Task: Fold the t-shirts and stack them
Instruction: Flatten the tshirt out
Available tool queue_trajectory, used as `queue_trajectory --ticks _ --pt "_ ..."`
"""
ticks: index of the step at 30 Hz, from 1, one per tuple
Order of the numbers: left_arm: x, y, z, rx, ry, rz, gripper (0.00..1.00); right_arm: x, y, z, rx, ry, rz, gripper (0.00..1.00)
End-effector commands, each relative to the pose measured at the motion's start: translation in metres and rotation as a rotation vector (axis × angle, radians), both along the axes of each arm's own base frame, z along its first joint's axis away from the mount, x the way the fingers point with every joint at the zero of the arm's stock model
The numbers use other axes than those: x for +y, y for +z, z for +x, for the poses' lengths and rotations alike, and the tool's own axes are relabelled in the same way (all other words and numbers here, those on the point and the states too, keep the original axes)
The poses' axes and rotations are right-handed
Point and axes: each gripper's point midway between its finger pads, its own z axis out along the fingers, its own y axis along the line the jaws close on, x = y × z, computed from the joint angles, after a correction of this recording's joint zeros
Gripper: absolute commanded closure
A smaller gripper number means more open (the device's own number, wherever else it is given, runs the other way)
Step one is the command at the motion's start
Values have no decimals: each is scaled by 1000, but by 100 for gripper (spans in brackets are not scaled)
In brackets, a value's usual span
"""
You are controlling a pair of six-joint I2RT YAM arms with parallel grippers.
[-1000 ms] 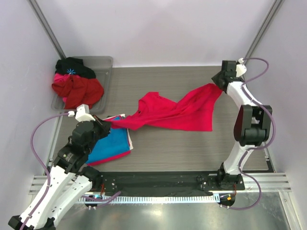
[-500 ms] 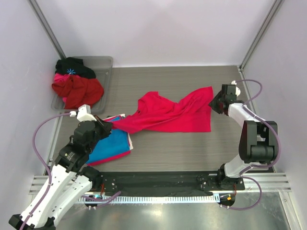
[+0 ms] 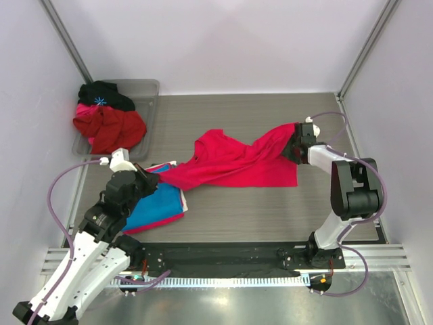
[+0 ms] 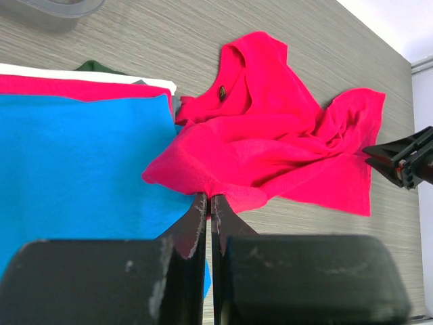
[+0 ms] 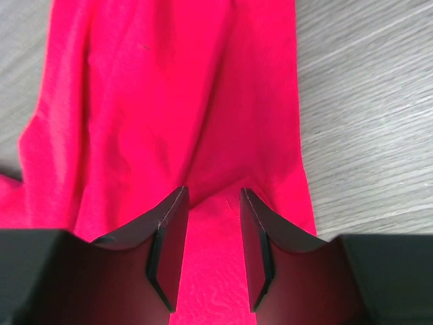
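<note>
Okay, on my left the blue t-shirt lies folded on top of the pink-red t-shirt, near the counter's left edge. My left pincer is clamped shut on a corner of the crimson-pink t-shirt, right over that stack. That shirt sprawls crumpled across mid-counter. Far right, my right pincer has its fingers parted, over the middle of the shirt's far end.

Top looks down; wrists close; share tee.
</note>
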Motion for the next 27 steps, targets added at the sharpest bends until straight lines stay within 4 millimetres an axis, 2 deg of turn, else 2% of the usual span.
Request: queue_trajectory --ticks 1,6,10,12,19,22,27 --pt "-1 10 4 -32 5 -18 100 -5 9 11 -33 -3 -56 57" --pt "-1 12 4 -31 5 -16 100 -12 9 9 -23 -30 -91 56" --pt "0 13 3 -31 5 -14 100 -21 23 8 -54 -65 -125 53" --pt "0 13 3 -31 5 -14 100 -25 24 6 -56 -71 -143 53" --pt "0 16 3 -35 5 -17 100 -8 7 6 -22 -10 -78 54" --pt "0 18 4 -38 5 -17 100 -8 1 4 -7 -7 -82 55" --pt "0 22 4 -45 7 -21 100 -4 -5 5 7 4 -63 62"
